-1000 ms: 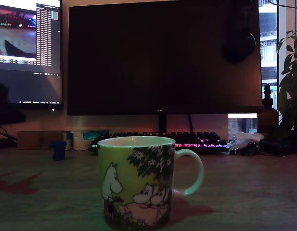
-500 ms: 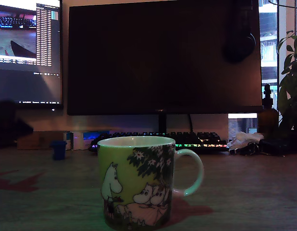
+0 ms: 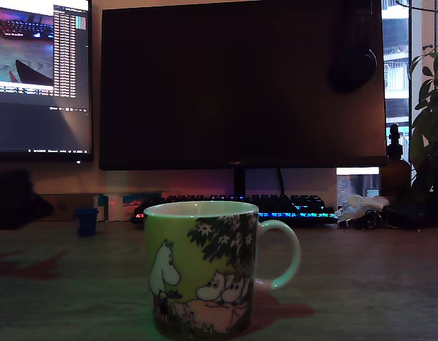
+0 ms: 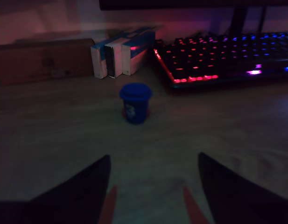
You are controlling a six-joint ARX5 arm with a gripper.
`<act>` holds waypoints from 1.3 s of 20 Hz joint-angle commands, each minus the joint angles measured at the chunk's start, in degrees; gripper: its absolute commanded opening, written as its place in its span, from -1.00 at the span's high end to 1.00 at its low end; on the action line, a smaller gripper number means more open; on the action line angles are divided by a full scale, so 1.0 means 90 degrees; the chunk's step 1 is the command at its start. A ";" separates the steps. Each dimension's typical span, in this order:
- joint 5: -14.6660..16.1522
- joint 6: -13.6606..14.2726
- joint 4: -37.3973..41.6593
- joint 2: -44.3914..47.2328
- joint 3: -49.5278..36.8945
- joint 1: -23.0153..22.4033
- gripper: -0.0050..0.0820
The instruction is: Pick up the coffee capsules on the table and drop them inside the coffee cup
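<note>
Capsule, dark blue (image 4: pixel 135 103), stands upright on the tabletop (image 4: pixel 237 121), dead ahead of my claw (image 4: pixel 151 186) and apart from it. Claw spread wide, holding nothing. I judge a straight advance brings it between the jaws. Mug (image 3: pixel 201 270) stands well apart.

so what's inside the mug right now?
Cannot tell. The exterior view shows only the mug from its side, interior hidden below the rim. One blue capsule stands on the table.
</note>
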 commanded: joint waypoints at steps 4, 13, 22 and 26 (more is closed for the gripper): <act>0.0002 0.0046 0.0083 0.0687 0.0714 -0.0012 -0.38; 0.0005 0.0049 0.0056 0.1746 0.1766 -0.0024 -0.38; 0.0005 0.0051 -0.0296 0.2310 0.2696 -0.0024 -0.38; 0.0032 0.0075 -0.0510 0.2565 0.3179 -0.0024 -0.38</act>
